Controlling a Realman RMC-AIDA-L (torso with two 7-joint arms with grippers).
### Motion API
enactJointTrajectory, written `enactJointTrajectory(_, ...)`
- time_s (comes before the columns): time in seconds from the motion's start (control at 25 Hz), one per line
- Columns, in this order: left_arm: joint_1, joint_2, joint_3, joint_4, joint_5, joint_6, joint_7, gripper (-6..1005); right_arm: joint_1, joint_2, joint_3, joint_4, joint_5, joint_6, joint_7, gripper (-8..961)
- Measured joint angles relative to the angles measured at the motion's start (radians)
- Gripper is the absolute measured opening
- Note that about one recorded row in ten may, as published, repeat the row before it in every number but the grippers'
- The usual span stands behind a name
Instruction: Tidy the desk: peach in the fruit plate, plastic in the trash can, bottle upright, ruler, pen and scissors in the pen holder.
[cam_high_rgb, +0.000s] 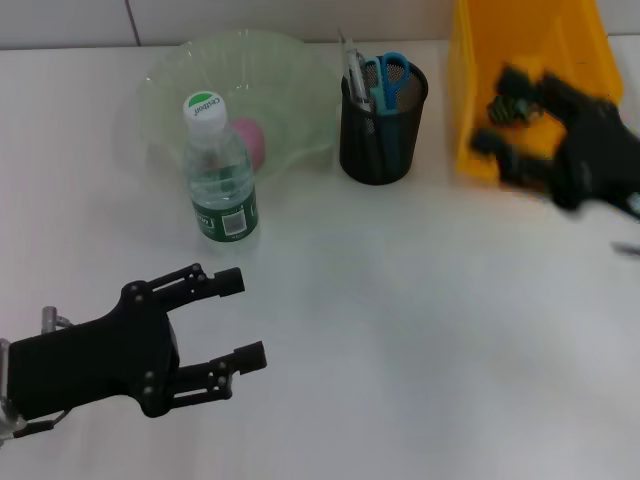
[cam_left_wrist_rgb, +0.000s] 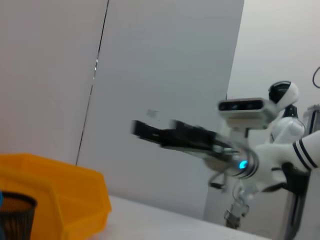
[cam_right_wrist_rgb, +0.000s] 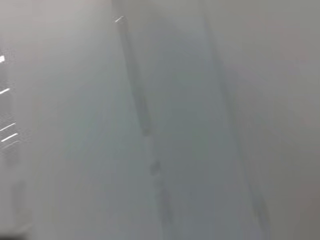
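Left gripper (cam_high_rgb: 240, 320): lower left of the head view, nearest the camera, hovering over the white table (cam_high_rgb: 420, 330). Fingers spread apart, holding nothing; black body, both fingers pointing toward the right of the frame.

Bottle (cam_high_rgb: 220, 170): left of centre in the head view, standing upright on the table. Clear plastic, white cap with green print, green label round the lower half. It stands just in front of the fruit plate and overlaps its near rim in the picture.

Fruit plate (cam_high_rgb: 160, 90): upper left of the head view, a translucent pale green dish with a wavy rim. Peach (cam_high_rgb: 252, 142): pink, lying inside the plate, partly hidden behind the bottle.

Pen holder (cam_high_rgb: 380, 140): upper centre of the head view, a black mesh cup standing upright to the right of the plate. Scissors (cam_high_rgb: 392, 75): blue handles sticking up out of the holder. A clear ruler-like strip (cam_high_rgb: 352, 65) stands in the holder beside them; other contents cannot be told apart.

Trash can (cam_high_rgb: 475, 90): upper right of the head view, a yellow bin, also seen at the lower left of the left wrist view. A small dark green item lies inside; what it is cannot be told.

Right gripper (cam_high_rgb: 495, 110): upper right of the head view, motion-blurred, over the near edge of the trash can. Fingers spread wide, nothing between them.

Right wrist view: only a blurred grey surface.
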Motion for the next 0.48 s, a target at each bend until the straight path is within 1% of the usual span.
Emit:
enactJointTrajectory(0.04,0.000,0.000,0.000,0.000,0.000,0.000,0.000,796,-0.016,-0.018,0.030,-0.008,-0.087,-0.061,0.014,623)
enactJointTrajectory(0.08,-0.009,0.013,-0.007,0.001,0.033,-0.004,-0.025,796,-0.028,-0.030,0.056,-0.013,-0.179,-0.113,0.017,648)
enactJointTrajectory(0.12,-0.013,0.017,-0.008,0.001,0.046,-0.008,-0.031,796,-0.039,-0.040,0.095,-0.017,-0.290,-0.169,0.017,674)
enactJointTrajectory(0.16,-0.019,0.020,-0.009,0.001,0.060,-0.012,-0.038,796,-0.052,-0.045,0.143,-0.019,-0.395,-0.217,0.016,704)
enactJointTrajectory(0.24,-0.026,0.022,-0.010,0.001,0.074,-0.018,-0.048,796,-0.072,-0.036,0.219,-0.021,-0.537,-0.261,0.016,765)
enactJointTrajectory(0.32,-0.045,0.024,-0.011,0.002,0.107,-0.028,-0.064,796,-0.091,-0.017,0.264,-0.030,-0.622,-0.273,0.018,826)
enactJointTrajectory(0.48,-0.061,0.024,-0.011,0.004,0.125,-0.030,-0.066,796,-0.112,0.020,0.284,-0.064,-0.707,-0.261,0.018,826)
